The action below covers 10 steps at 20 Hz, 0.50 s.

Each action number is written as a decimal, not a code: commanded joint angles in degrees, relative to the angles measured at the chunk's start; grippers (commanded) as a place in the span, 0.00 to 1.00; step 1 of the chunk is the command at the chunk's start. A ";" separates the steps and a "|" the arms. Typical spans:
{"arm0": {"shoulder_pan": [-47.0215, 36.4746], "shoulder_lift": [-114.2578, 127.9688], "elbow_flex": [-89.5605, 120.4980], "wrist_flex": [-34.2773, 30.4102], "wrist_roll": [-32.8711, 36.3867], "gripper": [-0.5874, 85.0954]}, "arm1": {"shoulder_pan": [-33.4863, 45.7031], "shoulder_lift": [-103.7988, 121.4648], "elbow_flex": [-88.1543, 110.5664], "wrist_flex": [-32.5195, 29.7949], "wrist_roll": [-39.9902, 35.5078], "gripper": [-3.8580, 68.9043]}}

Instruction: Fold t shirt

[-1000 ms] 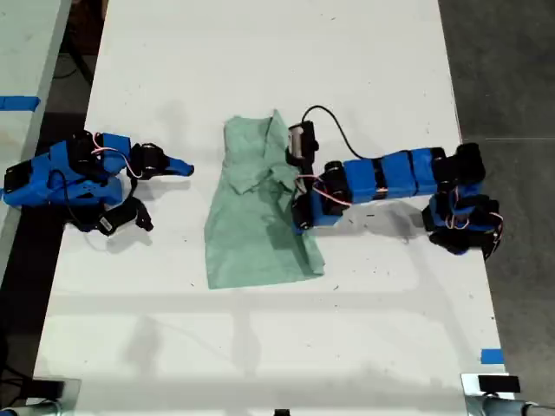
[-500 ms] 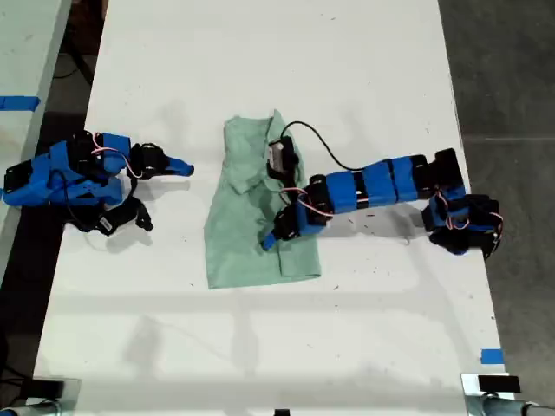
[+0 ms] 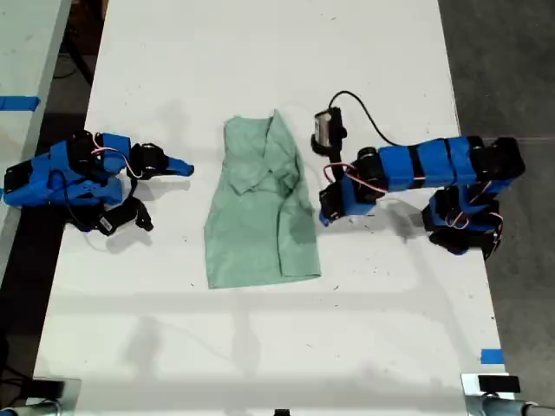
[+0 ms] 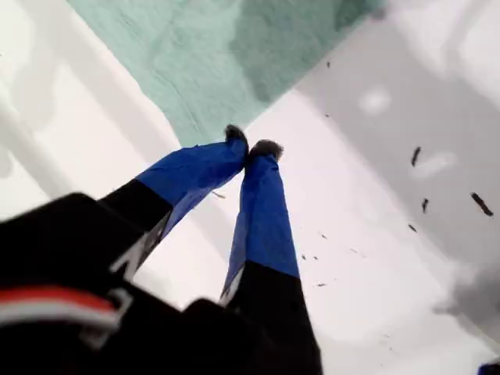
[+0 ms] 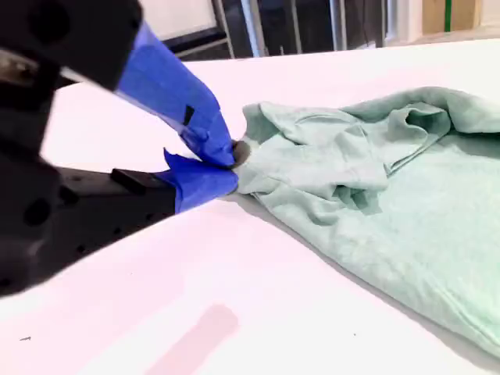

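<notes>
The pale mint-green t shirt lies folded into a tall narrow strip at the middle of the white table, collar end far from the camera. My first gripper is shut with nothing in it. It points down just off the shirt's edge on the exterior view's right. In the first wrist view its tips meet at the border of the shirt. My second gripper rests shut at the exterior view's left, apart from the shirt. The second wrist view shows that second gripper aimed low at the shirt.
A black cable loops from the first arm's wrist camera. Blue tape marks the table edge at the exterior view's lower right. Another table with blue tape stands past the edge at the exterior view's left.
The first arm reached across the shirt's lower half, then drew back to the exterior view's right and off the cloth. The shirt's side there now lies smoother. The second arm stayed still.
</notes>
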 commanded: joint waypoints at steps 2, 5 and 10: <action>-0.62 0.53 2.37 0.00 0.62 0.00 | 1.23 23.47 27.60 -9.58 1.23 0.07; -0.62 0.53 2.37 0.00 0.62 0.00 | 3.08 31.73 48.34 -20.04 -0.79 0.07; -0.44 0.53 2.37 0.00 0.44 0.00 | 4.66 37.79 69.26 -36.04 -2.11 0.07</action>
